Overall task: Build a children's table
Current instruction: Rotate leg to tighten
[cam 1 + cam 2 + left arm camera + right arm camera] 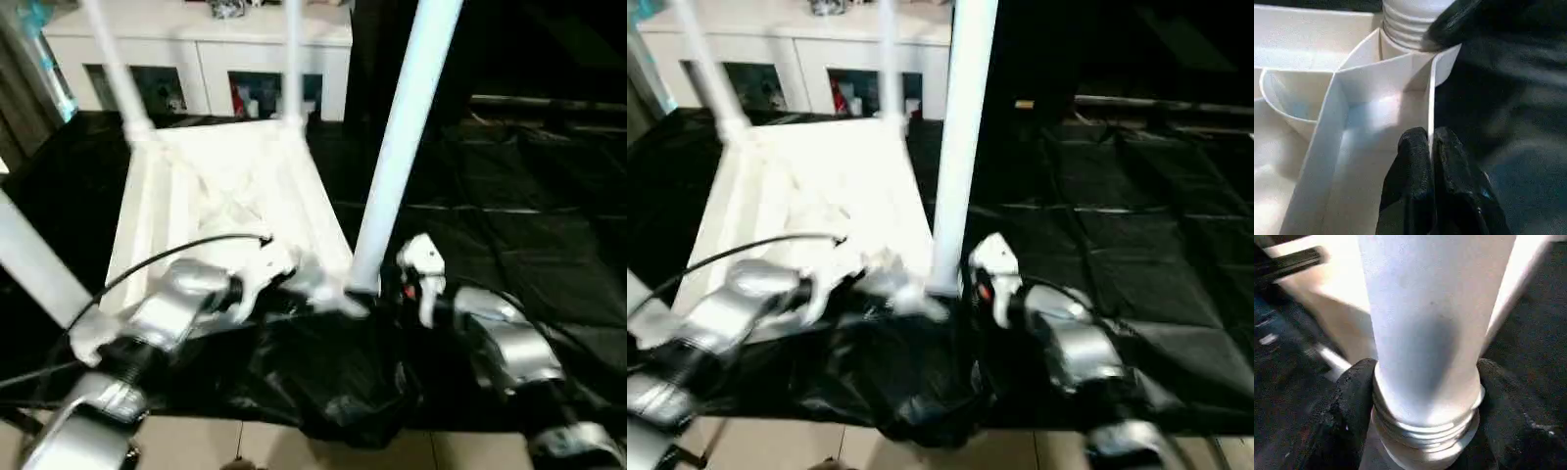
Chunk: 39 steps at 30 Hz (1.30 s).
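Note:
The white tabletop [225, 196] lies underside up on the black-covered surface, ribs showing. Two white legs [113, 69] [292, 59] stand up from its far corners. A third leg [402, 147] rises at the near right corner, its threaded end [1410, 24] at the round socket. My right gripper [1425, 401] is shut on that leg just above the thread, one black finger [1352, 401] on each side. My left gripper [1430, 147] is shut on the tabletop's thin rim wall close to that same corner. A fourth white leg [34, 259] slants across the near left.
A white cabinet [196, 49] with glass doors stands behind the tabletop. Black sheeting [509, 196] covers the surface to the right and bunches up at the near edge [333, 382]. A black cable [167, 255] arcs over my left forearm. Beige floor [323, 450] lies below.

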Motion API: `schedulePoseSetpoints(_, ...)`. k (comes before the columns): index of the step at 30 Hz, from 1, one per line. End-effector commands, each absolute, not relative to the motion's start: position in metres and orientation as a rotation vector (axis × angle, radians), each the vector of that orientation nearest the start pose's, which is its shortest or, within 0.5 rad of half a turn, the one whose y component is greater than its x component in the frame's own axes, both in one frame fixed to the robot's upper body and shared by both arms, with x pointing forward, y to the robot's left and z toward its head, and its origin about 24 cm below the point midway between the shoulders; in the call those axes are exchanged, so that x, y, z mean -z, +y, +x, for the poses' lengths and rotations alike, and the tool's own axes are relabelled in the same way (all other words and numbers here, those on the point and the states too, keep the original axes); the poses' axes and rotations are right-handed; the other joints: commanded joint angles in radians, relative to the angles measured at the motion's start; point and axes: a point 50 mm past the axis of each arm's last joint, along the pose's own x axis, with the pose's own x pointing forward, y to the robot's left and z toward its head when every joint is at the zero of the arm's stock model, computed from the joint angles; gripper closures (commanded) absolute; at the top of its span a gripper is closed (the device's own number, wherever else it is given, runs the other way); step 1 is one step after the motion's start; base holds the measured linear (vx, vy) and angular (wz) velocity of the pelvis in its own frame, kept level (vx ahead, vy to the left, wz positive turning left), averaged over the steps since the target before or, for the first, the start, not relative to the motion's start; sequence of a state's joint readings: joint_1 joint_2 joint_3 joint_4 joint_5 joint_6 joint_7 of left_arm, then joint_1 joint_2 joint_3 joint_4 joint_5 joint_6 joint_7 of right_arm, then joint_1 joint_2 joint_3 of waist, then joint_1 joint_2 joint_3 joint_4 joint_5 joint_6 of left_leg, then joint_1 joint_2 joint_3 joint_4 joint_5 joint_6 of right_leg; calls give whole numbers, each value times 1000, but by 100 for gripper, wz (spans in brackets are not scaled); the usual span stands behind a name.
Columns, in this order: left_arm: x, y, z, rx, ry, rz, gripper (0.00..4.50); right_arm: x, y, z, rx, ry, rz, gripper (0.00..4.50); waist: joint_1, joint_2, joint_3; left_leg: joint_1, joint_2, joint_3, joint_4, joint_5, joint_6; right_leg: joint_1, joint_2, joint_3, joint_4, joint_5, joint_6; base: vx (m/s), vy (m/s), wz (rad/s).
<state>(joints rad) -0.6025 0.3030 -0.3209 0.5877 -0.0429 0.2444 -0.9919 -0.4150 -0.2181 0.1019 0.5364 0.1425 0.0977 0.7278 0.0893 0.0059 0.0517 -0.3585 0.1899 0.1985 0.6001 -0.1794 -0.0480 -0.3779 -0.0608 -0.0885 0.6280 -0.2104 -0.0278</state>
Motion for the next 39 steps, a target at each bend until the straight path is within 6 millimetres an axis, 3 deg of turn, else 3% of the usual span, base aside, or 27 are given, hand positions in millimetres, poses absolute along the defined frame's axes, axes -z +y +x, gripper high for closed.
schedulePoseSetpoints(1,-43,92,331,1089,429,256,450,-4,-121,310,-669,361,-40,175,-2,-15,-49,17,44,-35,-71,-251,3,21,-106,60,-126,-499,-94,0,0,0)
schedulePoseSetpoints(3,-43,82,333,1070,426,248,450,-1,-112,313,-611,364,-22,175,-7,-15,-48,16,45,-38,-76,-269,-6,21,-105,57,-128,-507,-87,0,0,0)
schedulePoseSetpoints(4,-42,75,334,1062,424,247,450,0,-103,314,-584,367,-13,175,-10,-9,-48,25,45,-38,-75,-298,-13,17,-104,58,-133,-518,-85,0,0,0)
schedulePoseSetpoints(7,-40,67,335,1061,426,257,450,0,-84,313,-615,361,-10,175,-10,-7,-46,35,47,-41,-80,-342,-11,18,-110,57,-142,-549,-81,0,0,0)
schedulePoseSetpoints(8,-38,64,334,1068,429,267,450,-2,-75,312,-647,343,-12,175,-11,-6,-50,30,49,-43,-84,-328,-7,25,-110,57,-138,-505,-86,0,0,0)
schedulePoseSetpoints(10,-36,62,333,1093,436,277,450,-6,-70,312,-687,300,-20,175,-11,-9,-50,25,50,-41,-87,-316,-2,26,-108,60,-133,-459,-92,0,0,0)
schedulePoseSetpoints(11,-36,62,332,1101,439,278,450,-7,-70,312,-692,290,-22,141,-10,-11,-49,28,49,-39,-86,-322,4,24,-109,60,-134,-467,-95,0,0,0)
schedulePoseSetpoints(12,-33,65,330,1117,450,292,450,-11,-75,313,-701,269,8,106,-9,-14,-50,26,48,-39,-85,-317,10,26,-112,61,-135,-485,-93,0,0,0)
schedulePoseSetpoints(14,-32,66,330,1119,453,296,450,-12,-76,314,-699,263,16,103,-7,-12,-50,26,47,-37,-83,-309,16,24,-112,61,-139,-500,-86,0,0,0)
schedulePoseSetpoints(16,-30,75,326,1169,470,313,450,-22,-91,316,-762,220,-28,93,-5,-15,-51,22,48,-38,-84,-297,22,28,-113,61,-138,-504,-79,0,0,0)
schedulePoseSetpoints(17,-30,75,326,1169,470,313,450,-22,-91,316,-762,220,-28,64,-3,-15,-51,21,49,-38,-85,-287,27,29,-112,62,-136,-489,-78,0,0,0)
schedulePoseSetpoints(18,-31,81,323,1210,464,316,450,-27,-103,314,-837,210,-50,64,-2,-14,-53,19,51,-38,-86,-276,31,30,-110,62,-132,-456,-86,0,0,0)
schedulePoseSetpoints(22,-33,87,319,1266,451,309,450,-31,-114,310,-924,213,-79,64,2,-15,-63,13,56,-33,-80,-206,53,38,-108,66,-110,-287,-133,28,-4,1)
schedulePoseSetpoints(24,-39,100,309,1403,430,306,450,-36,-142,296,-1107,252,-139,64,8,-18,-70,4,54,-29,-72,-131,85,50,-104,64,-90,-134,-169,56,-13,2)
schedulePoseSetpoints(26,-41,104,306,1439,425,307,450,-36,-150,295,-1135,268,-148,64,13,-16,-70,0,54,-24,-66,-84,120,45,-100,63,-78,-38,-191,55,-14,2)
schedulePoseSetpoints(29,-43,110,302,1485,435,320,450,-37,-156,295,-1160,282,-157,64,20,-18,-79,-5,54,-25,-58,-31,138,44,-97,58,-63,37,-209,0,0,0)
schedulePoseSetpoints(31,-44,113,299,1506,443,330,450,-38,-158,295,-1173,286,-159,64,22,-17,-72,-5,57,-24,-61,-56,139,40,-98,56,-70,-1,-212,0,0,0)
schedulePoseSetpoints(36,-46,119,297,1522,446,335,450,-42,-157,294,-1207,286,-149,64,19,-17,-63,4,61,-27,-72,-151,73,38,-103,58,-91,-194,-180,0,0,0)
schedulePoseSetpoints(39,-46,122,296,1512,448,342,450,-42,-154,294,-1227,279,-142,64,19,-20,-63,5,61,-26,-73,-146,66,37,-103,60,-91,-192,-178,0,0,0)
